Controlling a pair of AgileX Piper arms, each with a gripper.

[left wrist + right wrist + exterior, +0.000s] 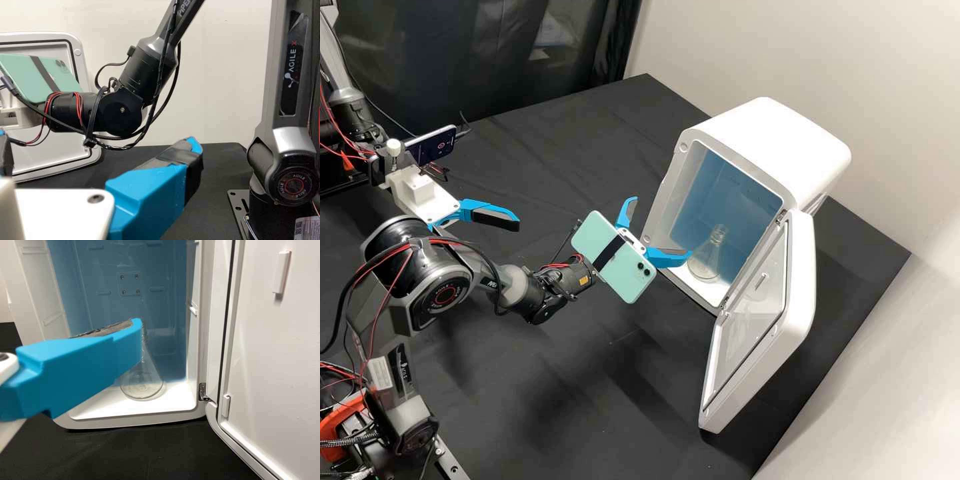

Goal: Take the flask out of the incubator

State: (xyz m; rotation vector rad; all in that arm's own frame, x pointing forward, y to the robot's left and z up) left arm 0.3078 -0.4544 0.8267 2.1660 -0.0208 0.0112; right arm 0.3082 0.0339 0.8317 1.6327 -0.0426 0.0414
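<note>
Just ahead of the right claw (pixel 650 235), spread wide at the mouth of the incubator (pixel 765 130): the flask (pixel 710 257), upright on the chamber floor. Best to ease straight in, bracket the narrow neck, close softly, then draw back level, keeping off the open door (pixel 797 300) beside the claw.

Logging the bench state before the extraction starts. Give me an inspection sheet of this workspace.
Surface: black bench, matte.
Job's things: white incubator, door swung open; clear flask upright on its floor inside.
Clutter: nothing seen.
Grippers: right gripper open at the incubator's mouth, beside the flask; left gripper over the bench, apart from the incubator.
Cables: red and black wires along the arms.
Surroundings: white wall, dark curtain behind.
</note>
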